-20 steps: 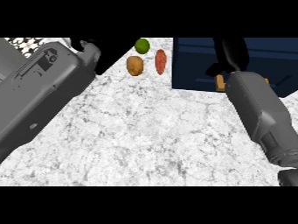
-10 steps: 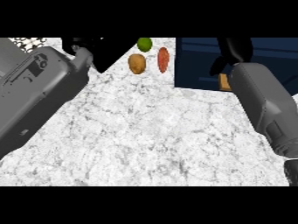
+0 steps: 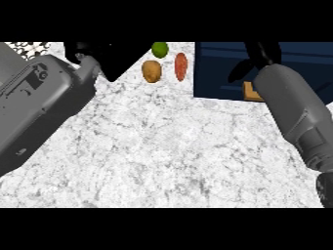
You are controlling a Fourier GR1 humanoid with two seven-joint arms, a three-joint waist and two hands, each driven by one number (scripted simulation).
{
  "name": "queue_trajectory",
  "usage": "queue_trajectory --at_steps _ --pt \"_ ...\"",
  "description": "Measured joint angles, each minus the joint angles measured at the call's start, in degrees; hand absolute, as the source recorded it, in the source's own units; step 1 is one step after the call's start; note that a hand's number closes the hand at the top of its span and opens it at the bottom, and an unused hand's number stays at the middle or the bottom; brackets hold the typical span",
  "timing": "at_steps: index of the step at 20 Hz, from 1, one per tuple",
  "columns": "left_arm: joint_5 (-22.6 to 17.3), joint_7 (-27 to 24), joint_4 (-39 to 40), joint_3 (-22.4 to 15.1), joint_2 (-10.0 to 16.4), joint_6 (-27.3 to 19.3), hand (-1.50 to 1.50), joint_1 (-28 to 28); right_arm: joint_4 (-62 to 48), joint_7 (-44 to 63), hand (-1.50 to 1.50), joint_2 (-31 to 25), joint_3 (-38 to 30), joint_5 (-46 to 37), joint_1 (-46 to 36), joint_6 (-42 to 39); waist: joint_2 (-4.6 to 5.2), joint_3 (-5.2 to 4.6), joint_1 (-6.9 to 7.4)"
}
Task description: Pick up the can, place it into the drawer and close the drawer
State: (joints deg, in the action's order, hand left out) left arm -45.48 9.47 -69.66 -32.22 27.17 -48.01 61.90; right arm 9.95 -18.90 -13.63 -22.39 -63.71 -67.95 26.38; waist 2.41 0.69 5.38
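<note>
Two forearms reach up the counter (image 3: 169,146), and only the right one is at work. The right hand (image 3: 261,54) hangs over the open drawer (image 3: 216,73), its thumb (image 3: 238,73) standing off from the other fingers. Only the drawer's dark floor shows in the gap between them, so the hand looks relaxed and pinches nothing. A small tan piece that is the drawer's handle lies on the outside of its front, on the wrist side of those fingers. It sits tight against the right forearm (image 3: 299,112), which hides most of it. With the can nowhere in view and nothing in the hand, the placing looks done. The hand is probably this far in only because it had to reach in past the drawer's front edge. Closing the drawer is not yet done.

The left hand (image 3: 96,53) shows at the top edge as a dark shape at the end of the left forearm (image 3: 39,107). I cannot tell whether it is spread or curled. Just right of it, well apart from the right hand's fingers, lie a lime (image 3: 159,49), a potato (image 3: 151,72) and a red vegetable (image 3: 181,67).
</note>
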Motion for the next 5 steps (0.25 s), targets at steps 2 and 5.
queue_trajectory --at_steps 2,5 --pt "0.13 0.18 -0.42 -0.04 0.19 -0.11 -1.50 -0.28 0.18 -2.08 -1.50 0.25 -3.44 3.65 -0.24 -1.81 -0.12 0.02 -0.15" --pt "0.47 0.25 -0.84 -0.09 0.34 -0.23 -1.50 -0.93 0.31 -4.58 -1.50 0.55 -7.05 7.48 -0.79 -3.95 -0.08 0.01 -0.22"
